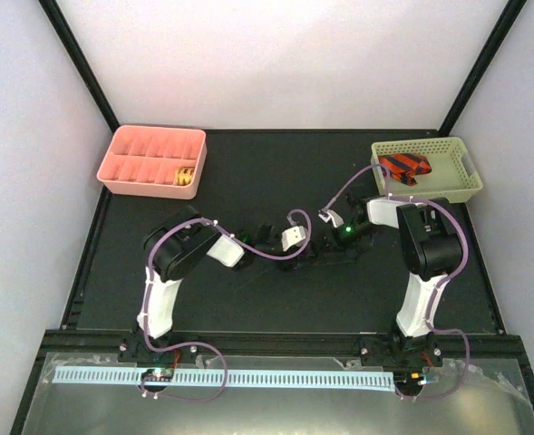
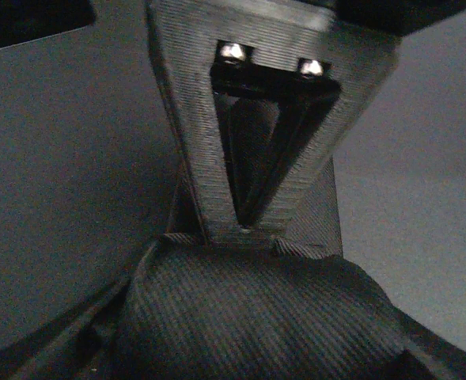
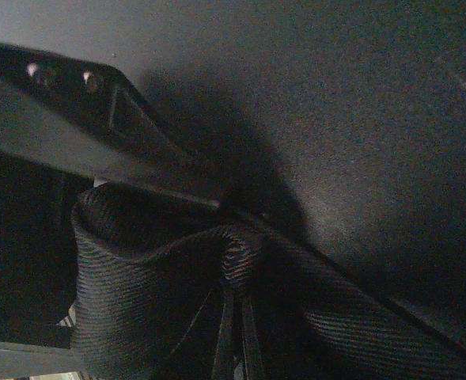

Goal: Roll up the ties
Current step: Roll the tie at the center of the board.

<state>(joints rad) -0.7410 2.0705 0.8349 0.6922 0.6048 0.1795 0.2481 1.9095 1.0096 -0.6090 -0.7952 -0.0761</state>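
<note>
White walls (image 1: 276,63) around black table (image 1: 248,299)

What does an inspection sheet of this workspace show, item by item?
Surface: black mat.
Job's things: black tie at centre, where the arms meet; striped tie in basket; rolled tie in pink tray.
Clutter: nothing seen.
Tools: left tool touches black tie, grip unclear; right tool shut on it.
Cables: purple cables loop along both arms.
Surroundings: white walls, black posts.
</note>
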